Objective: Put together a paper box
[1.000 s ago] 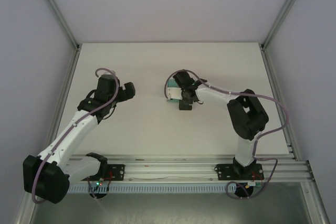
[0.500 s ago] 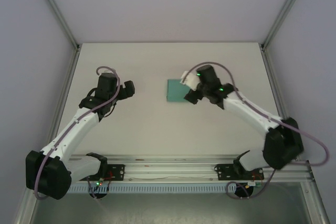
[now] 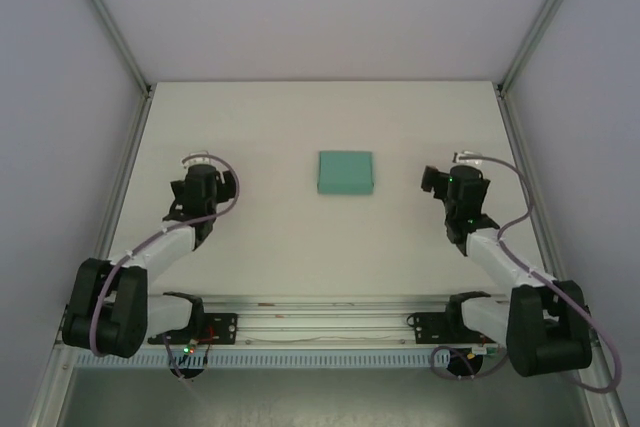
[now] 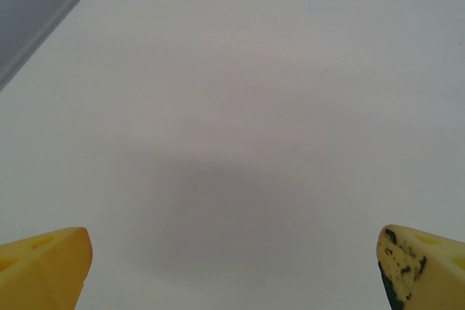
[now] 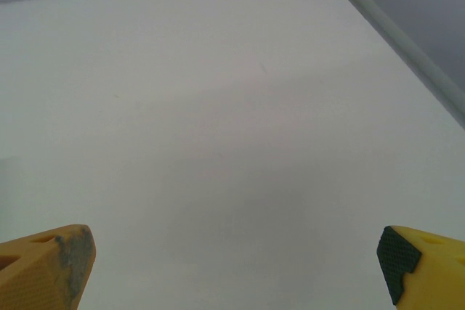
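Since the box [image 3: 345, 173] sits closed mid-way across the table [image 3: 270, 237], well apart from the left gripper [image 4: 232, 266] and right gripper [image 5: 234, 265], both spread wide, assembly looks done, so both should park clear without nudging it.

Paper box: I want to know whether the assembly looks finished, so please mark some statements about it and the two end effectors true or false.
1. The paper box lies on the table with nothing holding it. True.
2. The right end effector is shut on the box. False: it is wide open over bare table, away from the box.
3. The left end effector is open. True.
4. The box is a flat sheet with flaps spread out. False: from above it reads as a plain closed rectangle.
5. The box sits in the table's far left corner. False: it lies near the middle, between the two arms.
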Controlling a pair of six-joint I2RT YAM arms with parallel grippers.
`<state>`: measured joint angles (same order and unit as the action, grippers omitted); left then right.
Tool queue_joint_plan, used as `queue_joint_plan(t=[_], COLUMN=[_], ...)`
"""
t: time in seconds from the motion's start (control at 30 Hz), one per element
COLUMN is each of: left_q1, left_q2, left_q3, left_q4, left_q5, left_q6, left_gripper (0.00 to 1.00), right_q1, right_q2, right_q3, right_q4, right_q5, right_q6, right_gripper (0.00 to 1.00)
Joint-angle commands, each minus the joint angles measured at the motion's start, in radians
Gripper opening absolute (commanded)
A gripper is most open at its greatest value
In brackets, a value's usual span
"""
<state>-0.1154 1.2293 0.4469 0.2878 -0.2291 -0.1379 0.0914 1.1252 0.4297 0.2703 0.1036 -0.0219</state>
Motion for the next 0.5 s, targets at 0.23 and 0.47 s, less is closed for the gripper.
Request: queue_joint_plan(t=[0.23,0.47], left_q1=[0.054,0.103], left_q2=[0.108,0.282], left_q3=[-0.121,-0.201], left_q4=[0.532,0.862], left_q5=[0.054,0.076], left_q6=[0.121,0.127], left_gripper=[1.00,1.00], right_q1=[-0.033,-0.044], right_q2=[0.187,0.385], right_q3=[-0.060,-0.112], right_q4=[0.425,0.734], right_q5=[0.065,0.081], right_q6=[0.016,0.032], right_gripper=[1.00,1.00])
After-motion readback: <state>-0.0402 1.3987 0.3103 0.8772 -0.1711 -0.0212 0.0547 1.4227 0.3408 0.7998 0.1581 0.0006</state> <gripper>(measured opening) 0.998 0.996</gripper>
